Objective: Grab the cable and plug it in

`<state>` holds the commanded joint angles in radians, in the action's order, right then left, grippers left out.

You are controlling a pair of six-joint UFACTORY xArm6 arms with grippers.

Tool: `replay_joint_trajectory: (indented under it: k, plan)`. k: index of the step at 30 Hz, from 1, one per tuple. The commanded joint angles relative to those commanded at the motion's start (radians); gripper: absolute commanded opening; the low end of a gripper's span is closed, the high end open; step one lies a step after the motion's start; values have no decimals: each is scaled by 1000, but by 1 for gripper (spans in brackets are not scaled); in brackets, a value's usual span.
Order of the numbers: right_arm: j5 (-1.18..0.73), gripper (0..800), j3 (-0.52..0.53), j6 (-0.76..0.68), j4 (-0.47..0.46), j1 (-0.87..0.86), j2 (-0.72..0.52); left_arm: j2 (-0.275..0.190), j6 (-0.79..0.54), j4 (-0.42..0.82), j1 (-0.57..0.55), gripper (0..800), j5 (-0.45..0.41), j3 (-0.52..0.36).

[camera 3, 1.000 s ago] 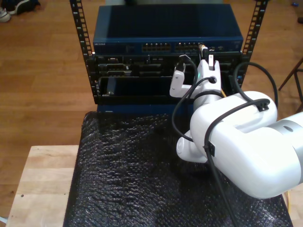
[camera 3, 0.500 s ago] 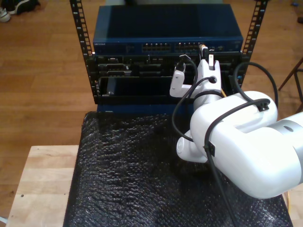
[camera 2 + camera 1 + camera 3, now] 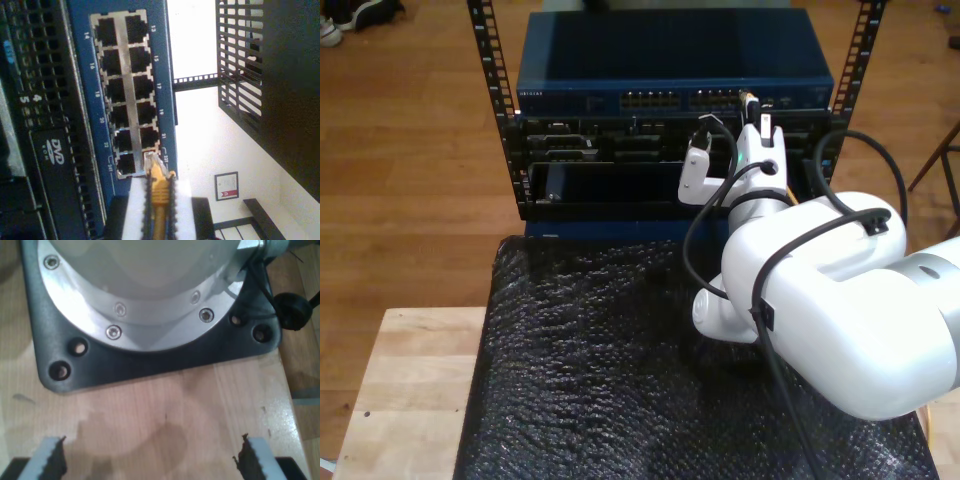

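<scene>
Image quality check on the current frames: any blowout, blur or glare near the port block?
Second wrist view: background beside the blue switch is blown out white, but the ports and the cable plug in my second gripper read clearly. First wrist view: soft focus, glare on the metal flange, my first gripper jaws blurred. Exterior view: evenly lit, rack interior dark, sheen on the black bubble wrap.

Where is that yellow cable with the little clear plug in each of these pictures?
Exterior view: the cable peeks out above my second gripper, at the blue switch's front, toward the exterior view's right.
Second wrist view: the cable is pinched in my second gripper, its plug at the ports.
First wrist view: not in it.
Shared landmark: the blue switch.
</scene>
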<state>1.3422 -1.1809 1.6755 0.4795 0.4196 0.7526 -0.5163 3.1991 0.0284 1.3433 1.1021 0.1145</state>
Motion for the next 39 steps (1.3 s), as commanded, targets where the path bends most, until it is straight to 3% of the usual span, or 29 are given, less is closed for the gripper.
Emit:
replay_joint_trajectory:
  k: [39]
  plan:
    - [-14, 0, -14, -2, -3, -2, 6, 0, -2, 0, 0, 800, 0, 0]
